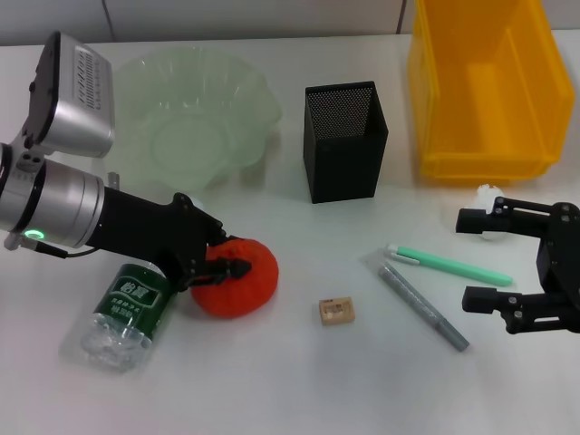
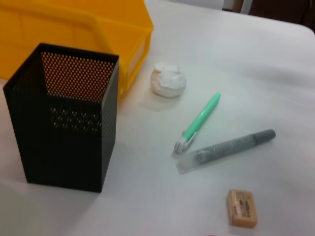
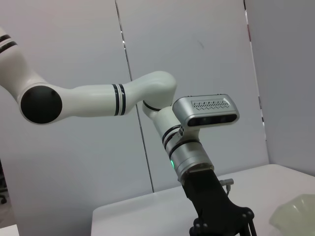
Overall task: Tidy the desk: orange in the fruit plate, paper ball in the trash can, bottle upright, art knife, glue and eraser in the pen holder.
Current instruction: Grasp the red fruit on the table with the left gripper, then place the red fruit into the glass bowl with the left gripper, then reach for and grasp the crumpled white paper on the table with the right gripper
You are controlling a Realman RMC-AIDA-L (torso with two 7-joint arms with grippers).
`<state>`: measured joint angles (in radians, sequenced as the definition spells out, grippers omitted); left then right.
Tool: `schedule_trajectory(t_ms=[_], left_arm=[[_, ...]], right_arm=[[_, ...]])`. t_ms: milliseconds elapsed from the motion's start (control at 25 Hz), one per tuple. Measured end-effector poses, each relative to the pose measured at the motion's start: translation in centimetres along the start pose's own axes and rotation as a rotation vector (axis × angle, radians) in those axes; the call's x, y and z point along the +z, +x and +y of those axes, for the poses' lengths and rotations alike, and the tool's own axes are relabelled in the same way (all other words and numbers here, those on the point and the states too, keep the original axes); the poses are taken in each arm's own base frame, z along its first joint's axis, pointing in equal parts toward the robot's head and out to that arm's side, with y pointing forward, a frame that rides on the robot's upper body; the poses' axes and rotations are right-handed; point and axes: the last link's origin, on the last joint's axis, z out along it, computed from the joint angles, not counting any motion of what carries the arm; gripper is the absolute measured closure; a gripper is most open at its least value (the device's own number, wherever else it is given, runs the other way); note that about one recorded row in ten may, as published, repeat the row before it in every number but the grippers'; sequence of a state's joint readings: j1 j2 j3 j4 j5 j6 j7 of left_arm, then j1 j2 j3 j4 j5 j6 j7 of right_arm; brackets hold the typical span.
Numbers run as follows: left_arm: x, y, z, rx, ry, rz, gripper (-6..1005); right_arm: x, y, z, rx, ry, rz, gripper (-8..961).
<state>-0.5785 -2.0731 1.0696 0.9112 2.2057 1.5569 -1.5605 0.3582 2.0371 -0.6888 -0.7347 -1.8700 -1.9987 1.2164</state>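
Note:
My left gripper is closing on the left side of the red-orange orange, which rests on the desk. The bottle lies on its side just left of it. The pale green fruit plate sits behind them. At the right, my right gripper hangs open near the tip of the green art knife. The grey glue stick and tan eraser lie nearby. The paper ball peeks out behind the upper finger. The black pen holder and yellow trash can stand at the back.
The left wrist view shows the pen holder, trash can, paper ball, art knife, glue and eraser. In the right wrist view the left arm is seen across the desk.

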Motion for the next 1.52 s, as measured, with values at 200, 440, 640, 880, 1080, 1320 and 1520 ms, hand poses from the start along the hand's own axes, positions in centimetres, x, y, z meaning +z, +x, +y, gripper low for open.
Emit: schedule_trajectory(t_ms=[200,440,640,880,1080,1320,1520], left_arm=[[-1.5,2.1,0.3,-0.002,-0.009,0.145,772],[-5.7,4.7,-1.7,-0.022,0.137,0.425,820],[-6.2,4.3,-4.9,-0.127,0.358,0.467,777],[-6.3,3.1,-7.0,-0.226,0.500,0.502,668],[-6.3,2.7,-6.1,-0.281,0.433,0.529,485],[-5.6,2.6,-0.3,-0.089,0.045,0.463,214],[-4.8,1.5,2.0,-0.040,-0.095,0.388,230]], right_arm=[[-0.2,0.1,0.1,0.003,0.002,-0.004,153],[0.0,0.2,0.3,0.012,0.001,-0.012,156],[0.1,0.7,0.6,0.021,-0.001,-0.028,158],[0.2,1.1,0.9,0.031,0.006,-0.042,161],[-0.7,0.8,0.5,0.051,0.063,-0.070,163],[-3.3,-4.2,-1.6,0.215,0.157,0.043,166],[-3.5,-8.8,-3.4,0.353,0.341,0.426,168]])
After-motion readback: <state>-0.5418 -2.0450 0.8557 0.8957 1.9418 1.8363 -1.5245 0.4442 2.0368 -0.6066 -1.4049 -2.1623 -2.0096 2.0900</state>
